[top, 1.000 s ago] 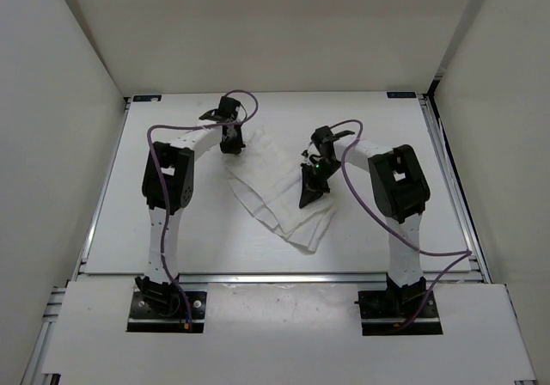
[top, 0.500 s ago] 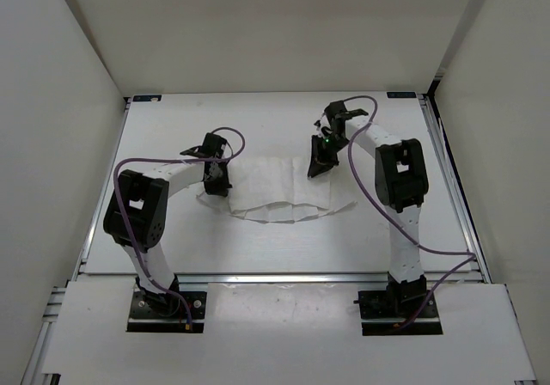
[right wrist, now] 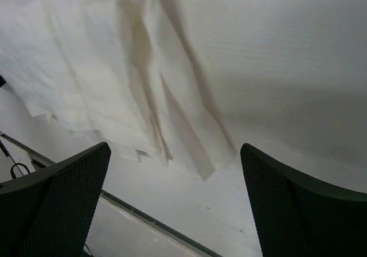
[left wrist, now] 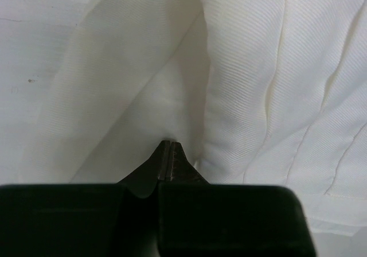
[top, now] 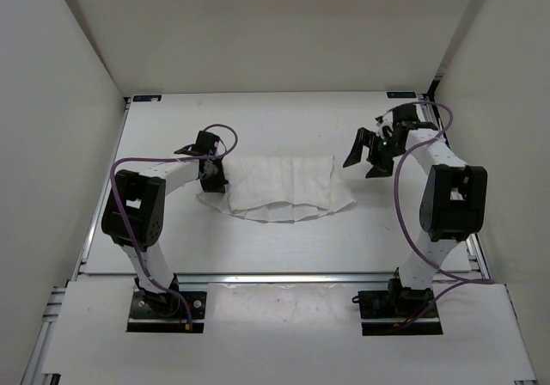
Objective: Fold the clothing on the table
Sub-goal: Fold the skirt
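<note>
White table [top: 258,239] bears the clothing [top: 288,187], lying wide; left gripper [top: 214,181] pinches its left edge, seemingly anchoring it; right gripper [top: 364,158] stands spread, just beside the right edge

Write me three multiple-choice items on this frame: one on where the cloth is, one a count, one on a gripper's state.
1. Where is the cloth?
A. spread flat in the middle of the table
B. hanging off the table's edge
C. lifted clear into the air

2. How many grippers touch it?
A. none
B. one
C. two

3. How does the right gripper stand?
A. shut on the cloth
B. open, clear of the cloth
C. shut on nothing

Key:
1 A, the top view shows it lying spread out mid-table.
2 B, only the left gripper pinches its left edge.
3 B, its fingers are spread wide, off to the cloth's right.
</note>
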Controlling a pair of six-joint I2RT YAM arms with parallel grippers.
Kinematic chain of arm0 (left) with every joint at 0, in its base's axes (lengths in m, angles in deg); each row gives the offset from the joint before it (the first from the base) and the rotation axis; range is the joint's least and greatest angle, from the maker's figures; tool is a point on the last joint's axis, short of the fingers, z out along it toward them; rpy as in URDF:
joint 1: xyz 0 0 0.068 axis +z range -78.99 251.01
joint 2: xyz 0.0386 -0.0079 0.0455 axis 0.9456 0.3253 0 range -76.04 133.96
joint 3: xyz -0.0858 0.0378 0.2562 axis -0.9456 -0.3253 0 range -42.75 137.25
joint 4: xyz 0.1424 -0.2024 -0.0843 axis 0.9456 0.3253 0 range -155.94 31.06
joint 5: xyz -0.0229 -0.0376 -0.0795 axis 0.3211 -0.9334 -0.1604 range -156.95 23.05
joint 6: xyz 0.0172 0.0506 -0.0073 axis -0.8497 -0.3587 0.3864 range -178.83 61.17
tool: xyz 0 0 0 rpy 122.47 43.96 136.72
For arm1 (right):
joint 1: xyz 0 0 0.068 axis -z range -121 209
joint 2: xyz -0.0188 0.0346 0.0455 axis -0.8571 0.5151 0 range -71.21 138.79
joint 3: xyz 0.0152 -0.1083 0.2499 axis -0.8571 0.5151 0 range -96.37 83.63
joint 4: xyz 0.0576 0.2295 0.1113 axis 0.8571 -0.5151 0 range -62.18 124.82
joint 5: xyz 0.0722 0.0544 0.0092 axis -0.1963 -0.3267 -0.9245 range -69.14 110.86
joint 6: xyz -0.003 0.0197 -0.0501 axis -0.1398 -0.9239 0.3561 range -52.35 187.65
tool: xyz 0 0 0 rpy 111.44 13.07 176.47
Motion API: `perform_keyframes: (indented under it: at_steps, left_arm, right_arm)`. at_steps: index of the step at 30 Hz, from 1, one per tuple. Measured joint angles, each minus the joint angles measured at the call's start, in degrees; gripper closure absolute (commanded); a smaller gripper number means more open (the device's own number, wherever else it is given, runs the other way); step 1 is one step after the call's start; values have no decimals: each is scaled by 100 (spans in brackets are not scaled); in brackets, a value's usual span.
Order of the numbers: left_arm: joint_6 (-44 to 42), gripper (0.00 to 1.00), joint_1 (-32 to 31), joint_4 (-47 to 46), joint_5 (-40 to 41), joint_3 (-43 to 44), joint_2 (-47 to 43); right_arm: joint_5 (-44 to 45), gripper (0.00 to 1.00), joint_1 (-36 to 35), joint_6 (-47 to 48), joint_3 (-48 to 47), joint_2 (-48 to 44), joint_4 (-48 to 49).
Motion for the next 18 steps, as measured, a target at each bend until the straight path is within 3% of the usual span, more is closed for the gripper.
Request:
perform_keyframes:
  at_steps: [9,18]
  left_arm:
    - [63,100,85,-15,-59,-13,-26]
    - [105,100,181,-2,-66,-181,-330]
  right_arm:
    - [-417,4,81,284,501,389,245]
    - [-1058,10,-302,251,623,916,935]
